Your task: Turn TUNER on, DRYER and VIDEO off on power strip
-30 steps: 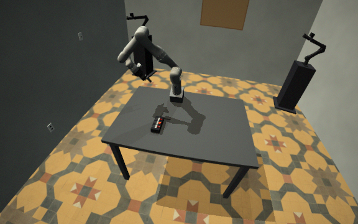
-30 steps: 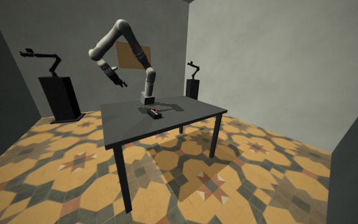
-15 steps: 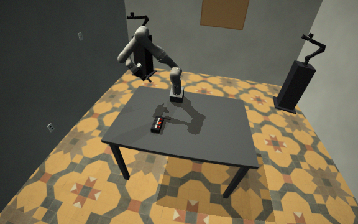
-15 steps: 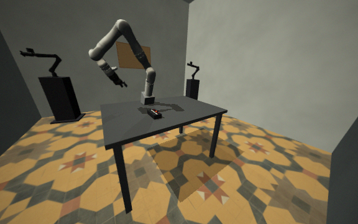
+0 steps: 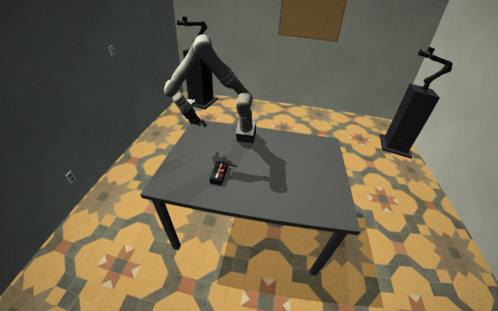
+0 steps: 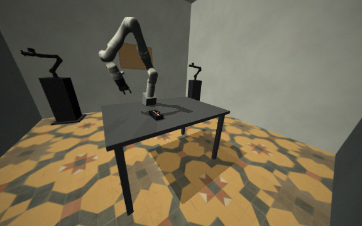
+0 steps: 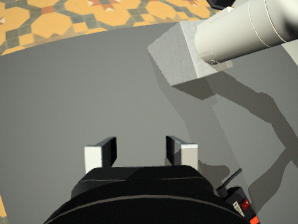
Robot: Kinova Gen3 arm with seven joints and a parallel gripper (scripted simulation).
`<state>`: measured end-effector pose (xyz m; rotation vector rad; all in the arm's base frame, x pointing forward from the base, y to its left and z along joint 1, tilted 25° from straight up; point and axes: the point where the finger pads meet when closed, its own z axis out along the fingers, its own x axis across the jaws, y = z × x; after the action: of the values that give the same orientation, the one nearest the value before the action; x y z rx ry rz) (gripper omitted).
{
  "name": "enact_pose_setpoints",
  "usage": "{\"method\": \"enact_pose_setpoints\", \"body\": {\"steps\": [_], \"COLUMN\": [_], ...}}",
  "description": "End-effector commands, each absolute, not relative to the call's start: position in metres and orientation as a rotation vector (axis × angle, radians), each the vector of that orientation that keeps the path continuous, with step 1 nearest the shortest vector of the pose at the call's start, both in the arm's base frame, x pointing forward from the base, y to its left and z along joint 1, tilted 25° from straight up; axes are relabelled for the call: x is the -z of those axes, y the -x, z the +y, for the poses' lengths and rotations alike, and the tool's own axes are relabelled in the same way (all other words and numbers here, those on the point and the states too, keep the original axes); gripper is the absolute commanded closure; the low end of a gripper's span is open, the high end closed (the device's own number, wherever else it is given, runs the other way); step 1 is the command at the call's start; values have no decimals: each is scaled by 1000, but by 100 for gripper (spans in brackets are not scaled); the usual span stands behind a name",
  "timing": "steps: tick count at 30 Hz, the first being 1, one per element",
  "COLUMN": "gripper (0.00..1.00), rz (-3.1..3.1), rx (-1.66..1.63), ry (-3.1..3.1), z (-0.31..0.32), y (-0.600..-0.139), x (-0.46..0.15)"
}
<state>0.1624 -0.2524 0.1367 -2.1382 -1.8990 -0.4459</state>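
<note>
A small black power strip (image 5: pixel 220 173) (image 6: pixel 156 114) with red switches lies flat near the middle of the dark table (image 5: pixel 301 186) (image 6: pixel 127 125). Only its corner shows at the lower right of the wrist view (image 7: pixel 245 211). The switch labels are too small to read. My gripper (image 5: pixel 201 123) (image 6: pixel 126 91) (image 7: pixel 141 147) is open and empty. It hangs high in the air over the table's far left edge, well away from the strip.
The arm's base block (image 5: pixel 245 136) (image 6: pixel 149 100) (image 7: pixel 176 56) stands at the table's far edge. Two black pedestals with camera arms (image 5: pixel 409 121) (image 6: pixel 60 98) stand on the patterned floor beyond the table.
</note>
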Motion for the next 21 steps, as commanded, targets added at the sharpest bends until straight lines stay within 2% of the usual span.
{"method": "enact_pose_setpoints", "body": {"steps": [1, 5, 7, 18, 21], "gripper": [0, 0, 0, 0, 0], "rz": [-2143, -2560, -2660, -2660, -2758], "rx": [439, 455, 456, 456, 455], "ry": [2047, 1800, 1723, 1723, 1642], "z": [-234, -188, -174, -174, -160], "y": [-204, -271, -286, -286, -299], "x": [-154, -172, -177, -177, -182]}}
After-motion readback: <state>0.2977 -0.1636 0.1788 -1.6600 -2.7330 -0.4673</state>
